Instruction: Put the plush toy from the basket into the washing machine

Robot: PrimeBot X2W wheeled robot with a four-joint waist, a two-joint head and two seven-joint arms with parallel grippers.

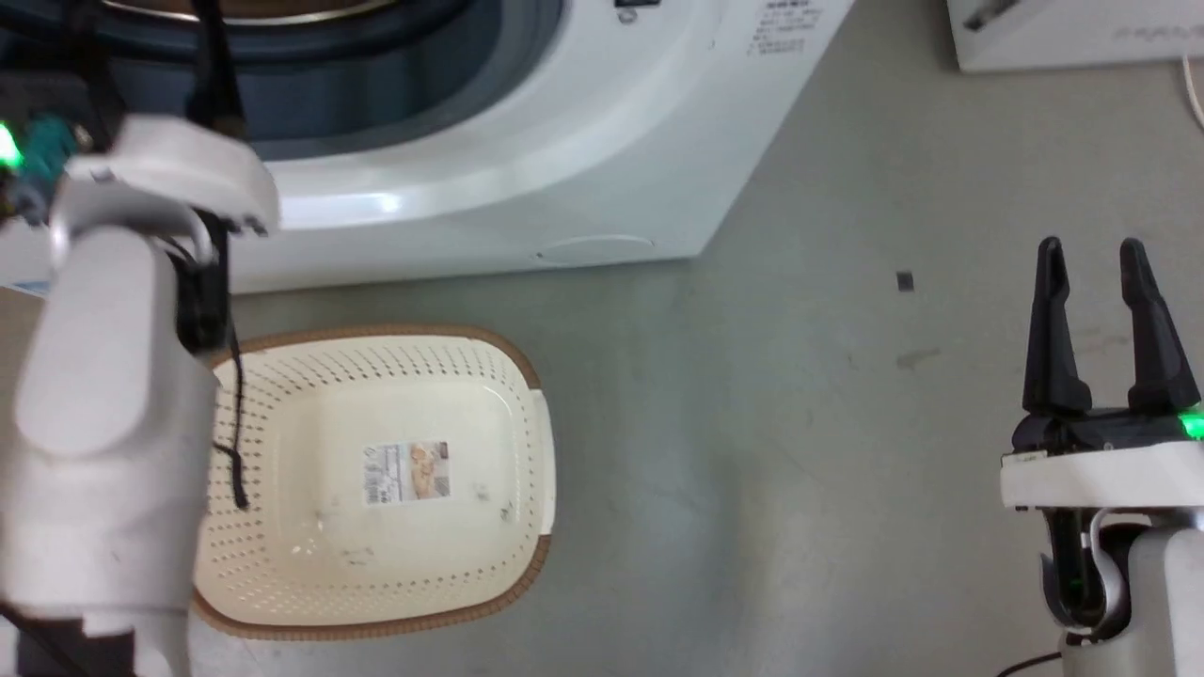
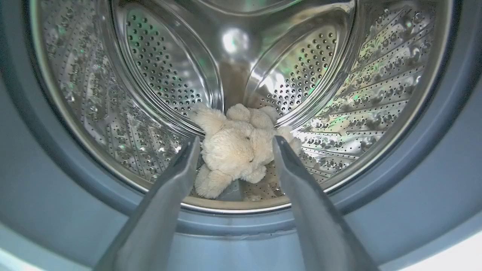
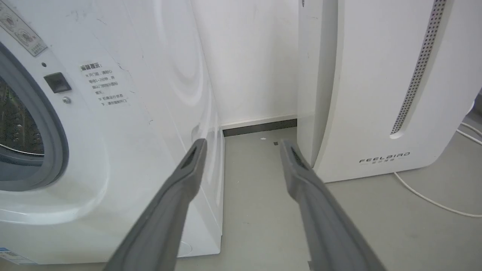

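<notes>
Deep inside the washing machine (image 1: 527, 188), low in its drum (image 2: 376, 94), lies the plush toy (image 2: 229, 150), likely light and squashy, best pinched round its plump middle; both the left gripper (image 2: 236, 141) and right gripper (image 1: 1091, 246) hold their jaws apart, empty.

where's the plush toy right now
In the left wrist view the plush toy lies on the bottom of the steel drum of the washing machine, towards its back, beyond the open fingers of the left gripper.
</notes>
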